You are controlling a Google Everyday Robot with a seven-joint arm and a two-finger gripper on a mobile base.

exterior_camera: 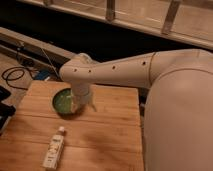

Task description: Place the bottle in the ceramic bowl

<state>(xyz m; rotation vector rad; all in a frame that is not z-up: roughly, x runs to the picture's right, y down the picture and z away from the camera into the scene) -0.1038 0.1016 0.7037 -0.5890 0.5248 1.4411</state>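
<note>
Wooden table (110, 135), planked, pale brown, fills the lower part of the camera view and carries both task items.

Item 1, nearest: bottle (55, 147). It lies on its side on the near left part of the table, white cap pointing away towards the bowl and base towards the near edge. It is apart from the bowl, with bare wood between them, and nothing touches it.

Item 2: ceramic bowl (62, 103). Green inside with a darker rim, it stands upright on the left half of the table, beyond the bottle. Its right side is partly covered by the end effector.

Item 3: end effector (82, 102). It hangs over the right rim of the bowl, pointing down. It is partly open, and it holds nothing visible.

Item 4: arm (120, 67). White, it reaches in from the right across the far half of the table, and its bulky casing (180, 115) blocks the right side of the view.

Item 5, off the table to the left: a dark object (4, 107) at the frame edge, and further back a looped black cable (12, 75) on the floor.

Item 6, farthest: a pale railing (150, 20) above a dark band.
</note>
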